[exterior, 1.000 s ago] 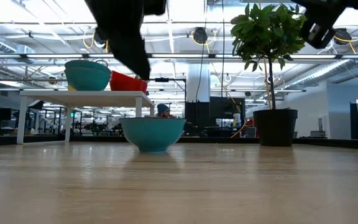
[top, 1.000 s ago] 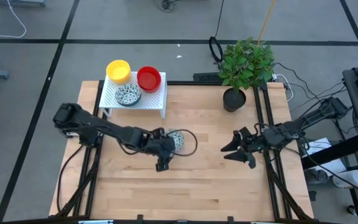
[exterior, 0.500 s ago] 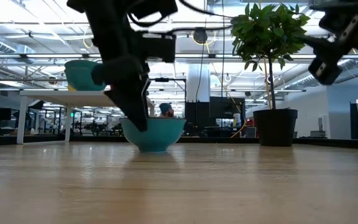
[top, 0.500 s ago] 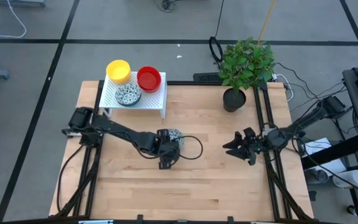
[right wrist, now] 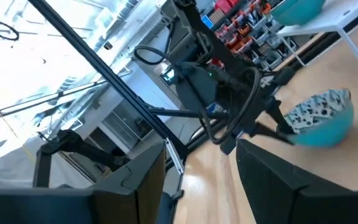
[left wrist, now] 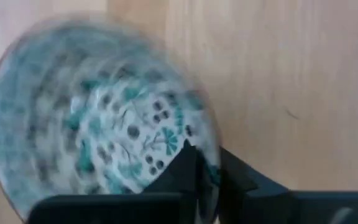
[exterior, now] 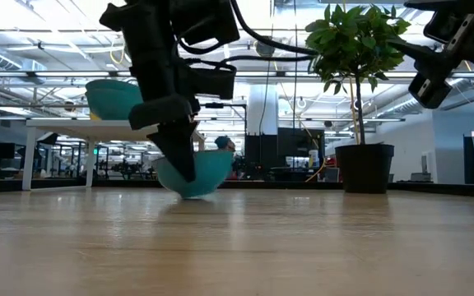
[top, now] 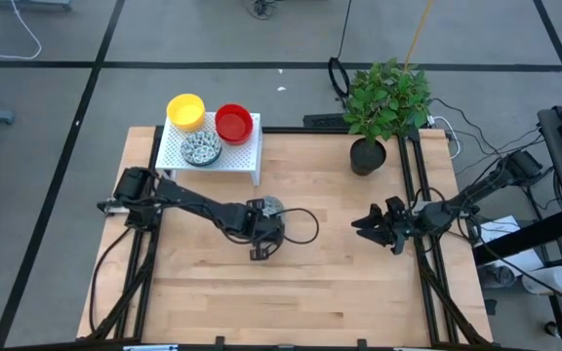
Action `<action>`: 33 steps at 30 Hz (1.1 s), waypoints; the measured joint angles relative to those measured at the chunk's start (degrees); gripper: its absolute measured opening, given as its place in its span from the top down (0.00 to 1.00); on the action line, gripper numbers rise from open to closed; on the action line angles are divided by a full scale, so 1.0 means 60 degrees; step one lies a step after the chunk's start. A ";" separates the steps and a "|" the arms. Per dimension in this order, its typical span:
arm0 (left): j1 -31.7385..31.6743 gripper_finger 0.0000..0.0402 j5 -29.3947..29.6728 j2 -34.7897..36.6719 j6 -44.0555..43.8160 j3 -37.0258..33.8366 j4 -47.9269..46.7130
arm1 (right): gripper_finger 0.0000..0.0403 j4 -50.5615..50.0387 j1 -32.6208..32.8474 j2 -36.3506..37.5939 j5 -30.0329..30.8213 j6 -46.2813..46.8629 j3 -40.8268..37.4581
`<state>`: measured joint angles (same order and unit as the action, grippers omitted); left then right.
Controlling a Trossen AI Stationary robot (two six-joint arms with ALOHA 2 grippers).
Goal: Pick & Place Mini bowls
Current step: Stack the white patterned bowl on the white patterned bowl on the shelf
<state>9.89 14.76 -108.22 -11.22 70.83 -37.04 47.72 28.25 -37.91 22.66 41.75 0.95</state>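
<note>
The left gripper (top: pixel 264 234) is at the middle of the tabletop (top: pixel 340 283) and grasps the rim of a speckled mini bowl (top: pixel 270 209): one finger (left wrist: pixel 182 171) is inside the bowl and the other outside. In the low view this bowl (exterior: pixel 194 171) is tilted, with one side lifted from the wood. Three other mini bowls are on the white shelf (top: pixel 232 154) at the far left corner: a yellow bowl (top: pixel 185 110), a red bowl (top: pixel 233 122) and a second speckled bowl (top: pixel 201 147). The right gripper (top: pixel 371 227) hovers near the right edge with its fingers spread and grasps nothing. A potted plant (top: pixel 383 107) stands at the far right.
</note>
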 joint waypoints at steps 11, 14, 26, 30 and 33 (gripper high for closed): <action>-0.0091 0.97 -0.0575 0.0806 -0.0337 -0.0004 0.0062 | 0.54 -0.0244 -0.0007 -0.0011 0.0003 0.0095 -0.0015; -0.0101 0.97 -0.0525 0.1467 -0.0602 -0.0005 0.0125 | 0.54 -0.0248 -0.0007 -0.0011 -0.0015 -0.0269 -0.0015; -0.0420 0.97 0.2481 0.4762 -0.0694 -0.0006 -0.0191 | 0.54 -0.0288 -0.0007 -0.0011 -0.0030 -0.1619 -0.0025; -0.0978 0.93 0.3463 0.5571 -0.0715 -0.0004 -0.0765 | 0.54 -0.0291 -0.0007 -0.0011 -0.0033 -0.1612 -0.0025; -0.1555 0.95 0.3561 0.6043 -0.0763 -0.0005 -0.1209 | 0.54 -0.0291 -0.0007 -0.0011 -0.0034 -0.1586 -0.0025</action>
<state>0.56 36.13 -71.97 -15.80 70.80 -44.29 45.98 28.21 -37.98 22.46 32.24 0.80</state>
